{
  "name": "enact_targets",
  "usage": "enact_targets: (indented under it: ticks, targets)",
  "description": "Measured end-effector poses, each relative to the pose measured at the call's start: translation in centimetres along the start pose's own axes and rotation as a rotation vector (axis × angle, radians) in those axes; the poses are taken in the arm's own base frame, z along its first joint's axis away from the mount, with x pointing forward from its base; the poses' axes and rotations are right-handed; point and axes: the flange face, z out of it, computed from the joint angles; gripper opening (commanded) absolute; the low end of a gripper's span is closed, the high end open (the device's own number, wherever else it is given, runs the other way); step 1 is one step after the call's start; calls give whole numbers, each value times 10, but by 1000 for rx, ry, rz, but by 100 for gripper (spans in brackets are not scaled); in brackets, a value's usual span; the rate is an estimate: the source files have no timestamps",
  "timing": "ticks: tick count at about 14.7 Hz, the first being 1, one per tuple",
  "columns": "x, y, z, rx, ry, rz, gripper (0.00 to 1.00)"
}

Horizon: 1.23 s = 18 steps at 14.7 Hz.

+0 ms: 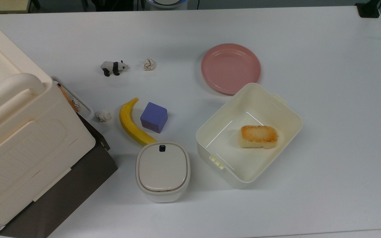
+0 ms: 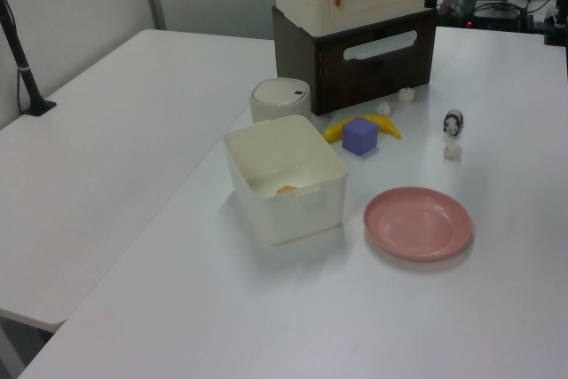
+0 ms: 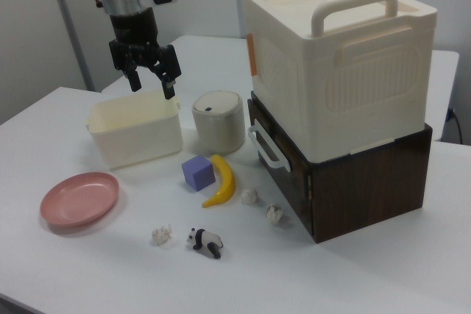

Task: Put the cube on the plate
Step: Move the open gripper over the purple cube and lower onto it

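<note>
The jaws point(image 3: 151, 84) hung spread and empty high above the table. In the top view, the cube point(image 1: 154, 117) sat on the white bench point(image 1: 326, 99) just beside the banana point(image 1: 130, 124), with the pink plate point(image 1: 231, 68) well apart at its two o'clock, bare.

lighting: bright, even, overhead. white table point(image 1: 326, 82) mildly washed out. shadows: soft, short, beside the tub point(image 1: 248, 135) and plate point(image 1: 231, 67). slight sheen inside the tub. left view softer, background somewhat blurred.
</note>
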Motion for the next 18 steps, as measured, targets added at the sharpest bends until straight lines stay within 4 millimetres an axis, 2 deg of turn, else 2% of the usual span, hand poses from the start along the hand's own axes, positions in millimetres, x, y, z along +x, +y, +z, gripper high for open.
enact_targets:
  ticks: [2, 3, 4, 5, 6, 12, 13, 14, 16, 18]
  targets:
    - [0, -1, 1, 0, -2, -3, 78]
    - [1, -2, 3, 0, -6, -5, 62]
    - [2, -3, 7, 0, -14, -7, 36]
    - [4, -4, 13, 0, -25, -9, 14]
    - [8, -5, 19, 0, -26, -11, 0]
    - [42, -8, 57, -3, 14, -11, 0]
    - [47, -11, 67, -15, 9, -11, 27]
    - [52, -15, 76, -33, 5, 0, 82]
    - [64, -24, 94, -68, 10, 46, 100]
    - [72, -35, 112, -91, 7, 78, 100]
